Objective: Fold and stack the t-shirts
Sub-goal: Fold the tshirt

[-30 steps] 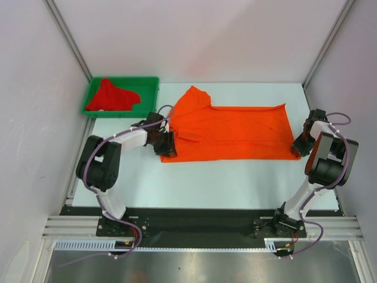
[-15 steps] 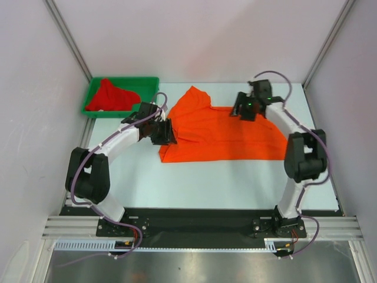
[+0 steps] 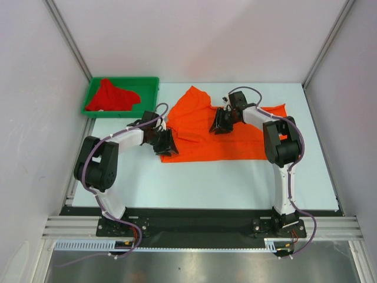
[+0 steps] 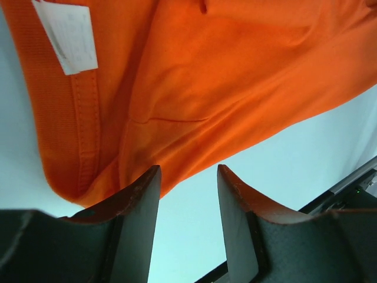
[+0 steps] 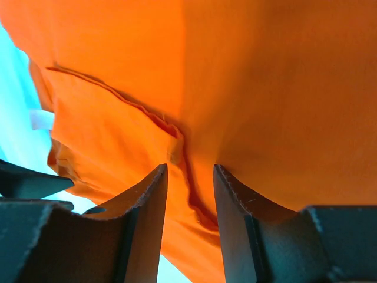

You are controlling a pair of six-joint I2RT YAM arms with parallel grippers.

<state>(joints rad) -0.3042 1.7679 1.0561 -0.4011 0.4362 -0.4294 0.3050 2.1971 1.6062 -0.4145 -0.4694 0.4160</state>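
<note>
Left end effector (image 3: 166, 143) and right end effector (image 3: 219, 125) hold jaws parted.

Spread t-shirt (image 3: 235, 141) on the table (image 3: 206, 183) at centre frame, second t-shirt (image 3: 112, 97) inside the tray (image 3: 121, 79) at upper left, tray near the spread t-shirt, not touching.

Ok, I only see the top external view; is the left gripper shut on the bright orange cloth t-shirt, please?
Observer: No; the left wrist view shows the left gripper open, white table showing between its jaws, at the bright orange cloth t-shirt's edge.
Operator: And the right gripper?
Observer: Its wrist view shows the right gripper open over a raised crease in that shirt.
Operator: Anything else?
Observer: A small white rectangular label lies beside a ribbed band.
</note>
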